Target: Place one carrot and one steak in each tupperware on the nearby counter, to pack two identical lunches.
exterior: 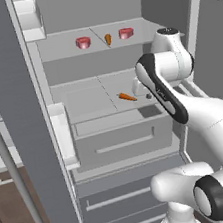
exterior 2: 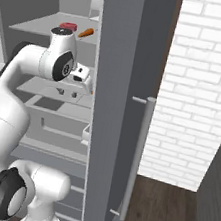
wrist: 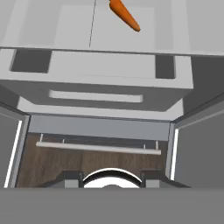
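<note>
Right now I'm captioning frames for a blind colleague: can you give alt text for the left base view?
An open fridge holds two steaks and a carrot on its upper shelf, with a second carrot lying on the shelf below. The white robot arm reaches in from the right toward that lower carrot.

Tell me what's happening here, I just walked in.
The white robot arm is reaching into an open fridge. Its gripper hangs just above the middle shelf, close to a carrot lying there, with nothing in its grip. On the upper shelf sit two steaks with a second carrot between them. All four pieces of food are on the shelves, so nothing has been packed yet.
</note>
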